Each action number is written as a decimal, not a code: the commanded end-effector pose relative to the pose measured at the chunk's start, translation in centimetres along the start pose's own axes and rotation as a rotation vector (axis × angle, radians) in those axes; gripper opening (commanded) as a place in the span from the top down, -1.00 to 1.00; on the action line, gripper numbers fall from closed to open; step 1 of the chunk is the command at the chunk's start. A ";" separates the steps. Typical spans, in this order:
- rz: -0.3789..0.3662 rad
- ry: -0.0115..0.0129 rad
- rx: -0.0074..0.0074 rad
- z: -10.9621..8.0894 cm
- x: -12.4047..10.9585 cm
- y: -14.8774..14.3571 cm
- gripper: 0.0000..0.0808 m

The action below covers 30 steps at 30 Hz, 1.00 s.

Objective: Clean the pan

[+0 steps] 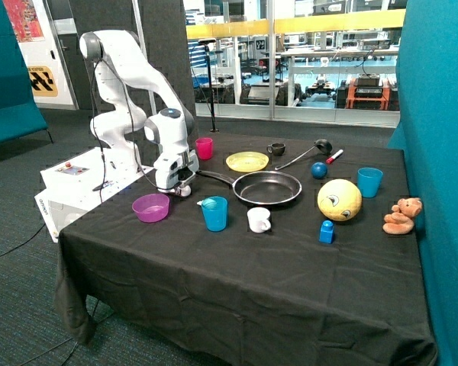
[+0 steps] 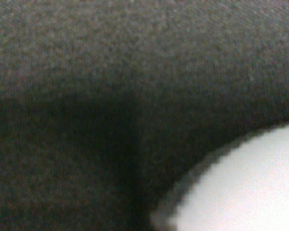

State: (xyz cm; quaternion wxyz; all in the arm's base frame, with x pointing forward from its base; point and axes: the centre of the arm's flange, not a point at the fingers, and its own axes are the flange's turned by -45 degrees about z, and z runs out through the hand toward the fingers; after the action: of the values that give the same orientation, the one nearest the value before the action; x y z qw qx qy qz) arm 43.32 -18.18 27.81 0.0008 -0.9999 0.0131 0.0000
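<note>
The black frying pan [image 1: 269,188] with a metallic rim lies in the middle of the black tablecloth, its long thin handle [image 1: 214,177] pointing toward the robot. My gripper [image 1: 184,187] is down at the cloth just past the handle's end, beside a purple bowl [image 1: 151,207]. A small pale object [image 1: 185,191] lies right under it. The wrist view shows only black cloth very close and a white rounded thing [image 2: 245,187] at one corner. The pan is not in the wrist view.
A blue cup [image 1: 214,213] and a white cup [image 1: 258,219] stand in front of the pan. A yellow plate [image 1: 246,161], pink cup [image 1: 204,148], black mug [image 1: 276,149] and ladle [image 1: 301,155] lie behind it. A yellow ball [image 1: 339,200] lies to the right of the pan.
</note>
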 end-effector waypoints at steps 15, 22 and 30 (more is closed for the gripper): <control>0.009 0.0001 -0.0016 -0.3 -0.5 0.1 1.00; -0.003 0.0001 -0.0016 -1.1 0.0 -0.2 1.00; -0.016 0.0001 -0.0016 -1.9 0.1 -0.6 1.00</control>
State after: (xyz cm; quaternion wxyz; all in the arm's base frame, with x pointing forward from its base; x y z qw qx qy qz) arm 43.10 -18.04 28.55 -0.0003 -0.9999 0.0113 -0.0031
